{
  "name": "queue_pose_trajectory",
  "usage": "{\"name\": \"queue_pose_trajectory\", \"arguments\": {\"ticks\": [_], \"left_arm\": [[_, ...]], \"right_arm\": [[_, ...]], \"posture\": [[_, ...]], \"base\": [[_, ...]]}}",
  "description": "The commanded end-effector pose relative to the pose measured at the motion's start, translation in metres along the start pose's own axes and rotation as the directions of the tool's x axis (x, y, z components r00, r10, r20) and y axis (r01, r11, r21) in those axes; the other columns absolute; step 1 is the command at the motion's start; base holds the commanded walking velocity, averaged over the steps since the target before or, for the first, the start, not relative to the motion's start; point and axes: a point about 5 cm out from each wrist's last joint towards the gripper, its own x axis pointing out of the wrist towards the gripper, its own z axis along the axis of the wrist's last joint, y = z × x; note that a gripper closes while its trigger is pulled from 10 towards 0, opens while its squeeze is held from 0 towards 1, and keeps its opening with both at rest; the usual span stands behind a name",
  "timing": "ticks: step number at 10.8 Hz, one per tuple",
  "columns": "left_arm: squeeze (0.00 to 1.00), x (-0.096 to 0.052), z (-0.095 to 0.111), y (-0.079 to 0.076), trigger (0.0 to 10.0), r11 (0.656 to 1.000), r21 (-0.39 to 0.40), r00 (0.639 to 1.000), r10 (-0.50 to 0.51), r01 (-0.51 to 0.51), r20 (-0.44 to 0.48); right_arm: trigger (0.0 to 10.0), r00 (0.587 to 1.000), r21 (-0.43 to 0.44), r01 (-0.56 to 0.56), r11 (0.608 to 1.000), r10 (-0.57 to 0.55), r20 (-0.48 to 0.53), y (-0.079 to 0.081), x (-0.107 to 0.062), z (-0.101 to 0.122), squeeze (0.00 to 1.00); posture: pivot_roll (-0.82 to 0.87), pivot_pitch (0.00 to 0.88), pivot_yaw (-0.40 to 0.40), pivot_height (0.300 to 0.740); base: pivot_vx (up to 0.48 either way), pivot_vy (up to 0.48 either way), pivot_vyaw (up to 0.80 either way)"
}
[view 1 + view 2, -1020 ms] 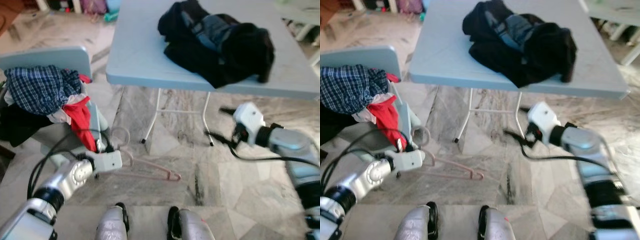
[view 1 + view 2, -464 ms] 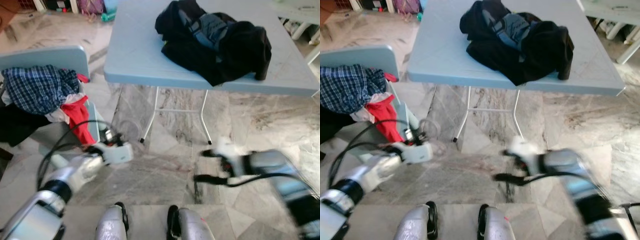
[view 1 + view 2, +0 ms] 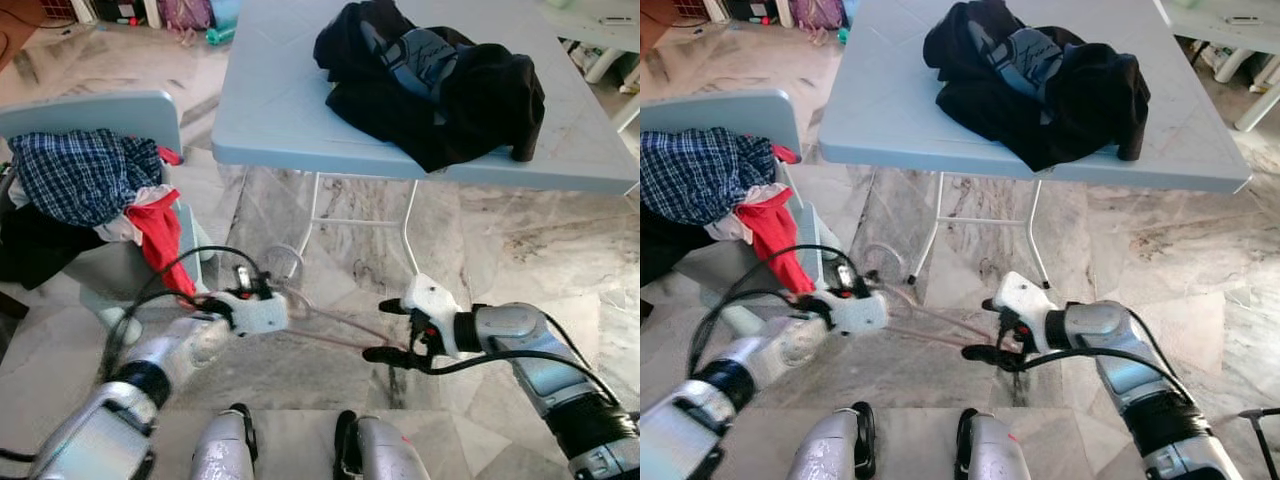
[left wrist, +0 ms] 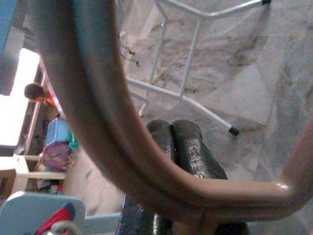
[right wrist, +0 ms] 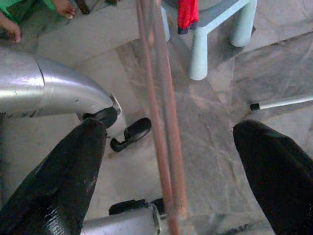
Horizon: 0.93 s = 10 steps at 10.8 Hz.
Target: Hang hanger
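Observation:
A pink hanger (image 3: 330,325) hangs low over the marble floor in front of my legs. My left gripper (image 3: 262,290) is shut on it near the hook, whose loop (image 3: 284,262) sticks up beyond the fingers. In the left wrist view the two fingers (image 4: 188,147) are pressed together behind the hanger's curve (image 4: 98,112). My right gripper (image 3: 378,330) is open at the hanger's far end, one finger on either side. The right wrist view has the hanger's rods (image 5: 164,127) running between the wide-apart fingers (image 5: 73,171).
A light blue folding table (image 3: 290,110) stands ahead with a heap of dark clothes (image 3: 430,80) on it and white legs (image 3: 412,235) below. A blue chair (image 3: 110,115) at the left holds a plaid shirt (image 3: 85,175) and a red cloth (image 3: 160,235). My feet (image 3: 290,440) are below. A person's bare feet (image 5: 61,7) are nearby.
My right gripper has dropped from beside the table leg and moved left to the hanger's end. My left gripper carried the hanger up and to the right.

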Motion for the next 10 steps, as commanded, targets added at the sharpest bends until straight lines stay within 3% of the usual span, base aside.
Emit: {"name": "queue_pose_trajectory", "arguments": {"ticks": [1,2,10], "left_arm": [[0.0,0.003,0.003,0.0,10.0,1.0,0.015,1.0,-0.008,0.008,0.006],[0.0,0.005,0.005,0.002,10.0,1.0,-0.002,1.0,0.002,-0.002,0.002],[0.0,0.017,0.022,-0.001,10.0,1.0,-0.005,1.0,-0.003,0.004,0.026]], "right_arm": [[6.8,1.0,-0.011,-0.008,1.0,0.008,-0.002,0.002,0.002,0.004,0.0],[0.0,1.0,-0.002,-0.014,1.0,0.014,0.019,0.002,0.005,0.01,0.0],[0.0,0.994,-0.098,-0.063,0.993,0.054,-0.09,0.008,0.032,0.015,0.0]], "posture": [[-0.01,0.168,-0.083,0.74],[-0.01,0.166,-0.089,0.74],[-0.01,0.162,-0.097,0.74]], "base": [[0.0,0.0,0.0],[0.0,0.0,0.0],[0.0,0.0,0.0]]}}
